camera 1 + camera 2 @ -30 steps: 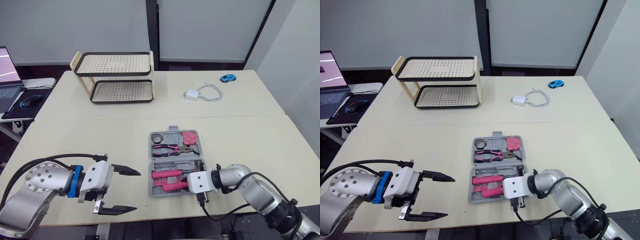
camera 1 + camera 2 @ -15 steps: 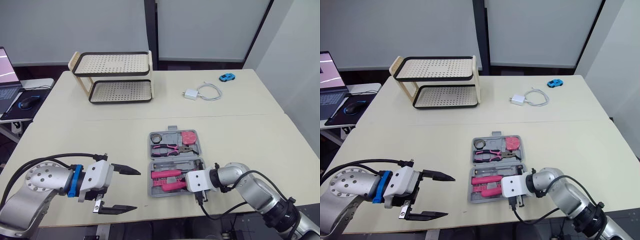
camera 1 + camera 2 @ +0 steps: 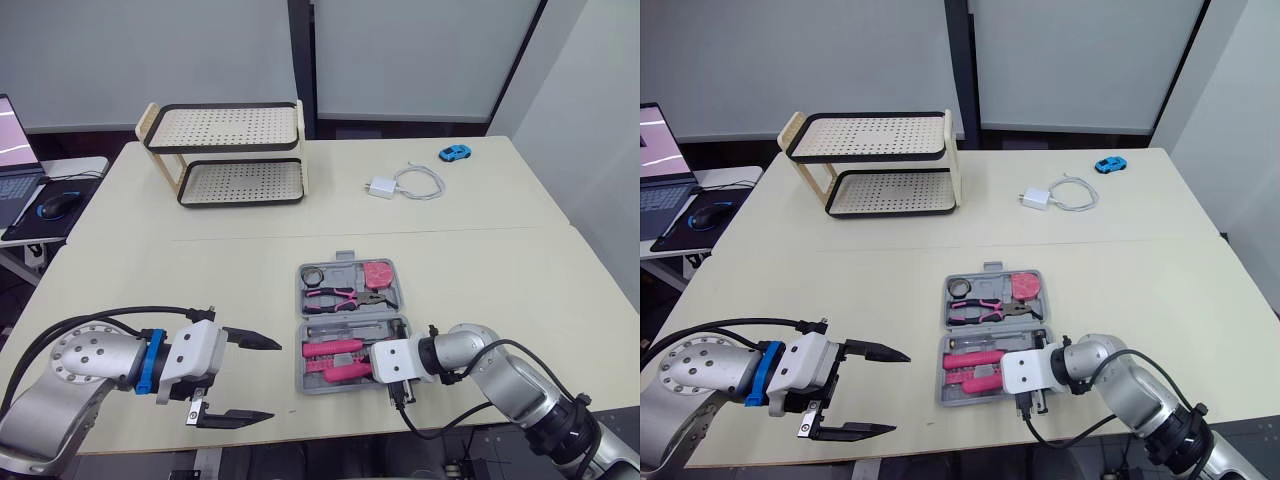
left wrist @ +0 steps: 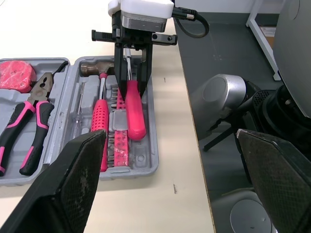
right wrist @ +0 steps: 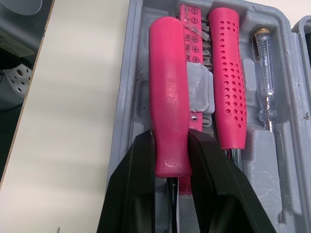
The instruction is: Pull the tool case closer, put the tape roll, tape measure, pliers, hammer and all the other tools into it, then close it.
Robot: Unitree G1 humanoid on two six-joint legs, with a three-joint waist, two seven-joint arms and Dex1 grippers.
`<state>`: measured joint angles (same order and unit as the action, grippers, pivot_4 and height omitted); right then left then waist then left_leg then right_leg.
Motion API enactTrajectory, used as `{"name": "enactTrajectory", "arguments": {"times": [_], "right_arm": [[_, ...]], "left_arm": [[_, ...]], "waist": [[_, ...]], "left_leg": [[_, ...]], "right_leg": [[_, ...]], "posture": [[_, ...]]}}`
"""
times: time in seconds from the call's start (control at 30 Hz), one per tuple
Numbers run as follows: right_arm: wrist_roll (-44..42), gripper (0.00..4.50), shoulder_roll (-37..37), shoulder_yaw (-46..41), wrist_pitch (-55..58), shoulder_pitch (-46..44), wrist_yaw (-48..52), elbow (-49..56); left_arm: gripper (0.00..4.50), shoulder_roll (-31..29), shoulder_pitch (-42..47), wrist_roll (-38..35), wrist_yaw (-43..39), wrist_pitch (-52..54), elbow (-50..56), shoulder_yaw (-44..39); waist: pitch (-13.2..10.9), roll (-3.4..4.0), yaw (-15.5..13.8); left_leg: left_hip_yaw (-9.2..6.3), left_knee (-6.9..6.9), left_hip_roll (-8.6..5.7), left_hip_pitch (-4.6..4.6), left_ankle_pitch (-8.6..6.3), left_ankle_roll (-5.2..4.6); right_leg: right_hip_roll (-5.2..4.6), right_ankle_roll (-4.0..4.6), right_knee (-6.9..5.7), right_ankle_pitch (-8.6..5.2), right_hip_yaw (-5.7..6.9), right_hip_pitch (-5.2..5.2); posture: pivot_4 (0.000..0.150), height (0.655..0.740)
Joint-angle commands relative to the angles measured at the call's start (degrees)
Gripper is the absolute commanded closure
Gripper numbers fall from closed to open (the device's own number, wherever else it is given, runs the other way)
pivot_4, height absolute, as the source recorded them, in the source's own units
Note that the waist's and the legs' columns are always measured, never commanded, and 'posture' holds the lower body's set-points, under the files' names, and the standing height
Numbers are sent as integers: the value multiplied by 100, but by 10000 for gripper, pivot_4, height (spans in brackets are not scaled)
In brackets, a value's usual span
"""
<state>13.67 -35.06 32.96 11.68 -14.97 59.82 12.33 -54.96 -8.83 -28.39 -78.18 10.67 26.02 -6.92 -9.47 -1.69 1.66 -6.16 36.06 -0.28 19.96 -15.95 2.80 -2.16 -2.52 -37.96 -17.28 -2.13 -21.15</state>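
The grey tool case [image 3: 352,316] lies open on the desk [image 3: 200,270], with the tape roll [image 3: 315,274], the pink tape measure [image 3: 379,273] and the pliers [image 3: 340,296] in the case's far half. The hammer [image 3: 335,347] sits in its near half beside a pink-handled screwdriver [image 5: 167,107]. The right tool [image 5: 171,145] reaches into that near half from the case's right side and is clenched around the screwdriver's handle, one black finger against each side, while the left tool [image 3: 272,381] hangs released above the desk well to the left of the case, its two fingers spread wide apart.
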Motion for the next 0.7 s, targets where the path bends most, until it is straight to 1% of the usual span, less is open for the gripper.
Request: {"name": "enactTrajectory", "arguments": {"times": [0.03, 0.7], "right_arm": [[170, 38792, -23, 119, 230, 78, 25, -214], [268, 38792, 225, 286, 860, -148, 143, 242]], "left_arm": [[0, -55, 14, -42, -22, -60, 38, -85], [0, -69, 40, -51, -46, -65, 19, -101]], "waist": [[0, 0, 0], [-27, 7, 16]], "left_leg": [[0, 0, 0, 0, 0, 0], [0, -1, 1, 4, 0, 0]], "right_leg": [[0, 0, 0, 0, 0, 0], [3, 3, -1, 1, 1, -6]], "posture": [[1500, 7400], [1500, 7400]]}}
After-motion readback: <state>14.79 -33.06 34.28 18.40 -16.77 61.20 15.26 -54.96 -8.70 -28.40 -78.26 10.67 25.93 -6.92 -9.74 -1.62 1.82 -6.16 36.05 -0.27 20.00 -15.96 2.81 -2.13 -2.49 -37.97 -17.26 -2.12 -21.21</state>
